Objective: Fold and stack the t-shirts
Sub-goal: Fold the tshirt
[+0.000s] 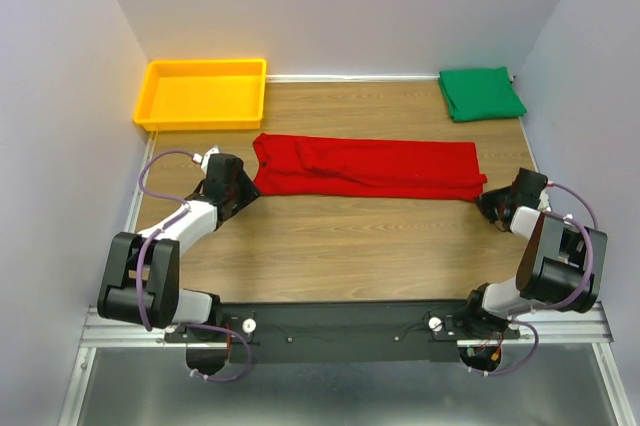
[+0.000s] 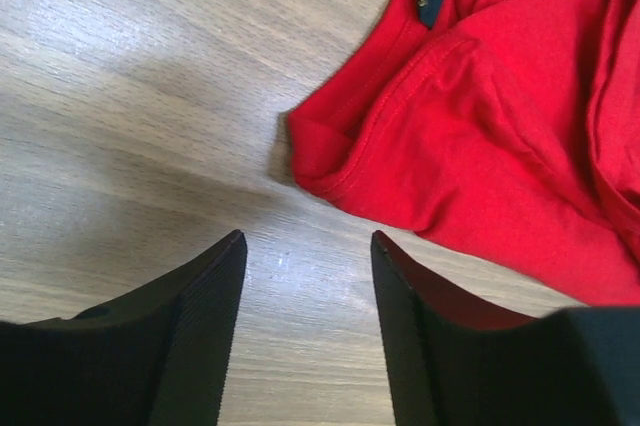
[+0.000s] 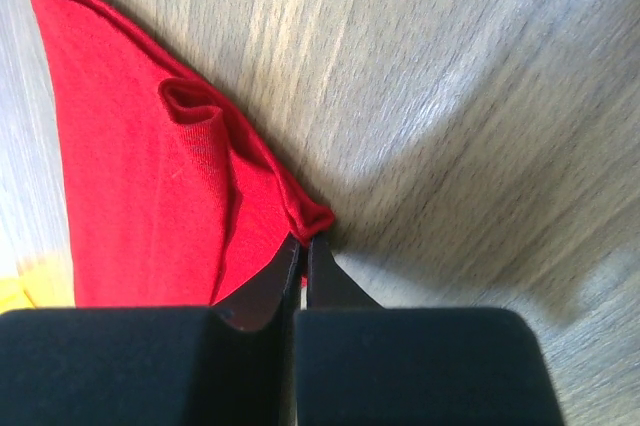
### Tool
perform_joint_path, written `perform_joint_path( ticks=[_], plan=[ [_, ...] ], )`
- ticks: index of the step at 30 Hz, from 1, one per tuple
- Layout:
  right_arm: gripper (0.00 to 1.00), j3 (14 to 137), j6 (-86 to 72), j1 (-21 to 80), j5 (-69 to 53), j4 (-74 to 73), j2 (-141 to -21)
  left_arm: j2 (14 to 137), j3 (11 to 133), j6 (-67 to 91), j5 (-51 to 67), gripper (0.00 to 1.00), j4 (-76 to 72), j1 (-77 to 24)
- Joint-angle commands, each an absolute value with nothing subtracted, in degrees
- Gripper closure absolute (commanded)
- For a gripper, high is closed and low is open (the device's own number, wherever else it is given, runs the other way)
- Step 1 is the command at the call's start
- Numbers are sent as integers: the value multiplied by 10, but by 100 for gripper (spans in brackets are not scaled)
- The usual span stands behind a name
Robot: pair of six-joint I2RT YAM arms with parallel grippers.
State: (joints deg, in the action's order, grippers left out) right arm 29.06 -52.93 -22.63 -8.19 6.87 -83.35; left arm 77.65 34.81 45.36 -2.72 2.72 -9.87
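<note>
Your bright red cloth t-shirt (image 1: pixel 370 168) lies as a long folded strip across the middle of the wood-grain counter (image 1: pixel 350 246). The solid green cloth t-shirt (image 1: pixel 482 94) sits folded at the far right corner, well apart from it.

Your right hand (image 3: pixel 303 241) is closed, its fingertips pinched on the near corner at the hem end. Only a sliver of cloth seems to be caught, so the corner could slip free when you lift.

Your left hand (image 2: pixel 305 241) is open just short of the collar-end corner, touching nothing. If you close it where it is, you'll grab bare counter. If you reach too shallow, you may take only the top layer, and the fold would open as you carry it over.

Lifting one end ahead of the other would drag the strip askew. A wide swing on the left could reach the yellow plastic tray (image 1: pixel 150 96).
</note>
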Motion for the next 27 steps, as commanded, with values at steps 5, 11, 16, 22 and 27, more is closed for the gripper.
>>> perform_joint_path(
  ticks=[5,11,16,22,27],
  plan=[
    [95,279,-515,-232,-58,40,-853,799,356,462,-20,45,20,-97],
    [98,280,-509,-231,-60,41,-862,835,372,478,-8,46,3,-97],
    [98,284,-502,-232,-63,40,-870,866,391,490,-4,47,-22,-97],
    [99,282,-496,-234,-59,39,-869,889,407,491,-17,55,-22,-97],
    [99,287,-488,-237,-48,30,-867,900,413,483,-37,80,-12,-97]
  ],
)
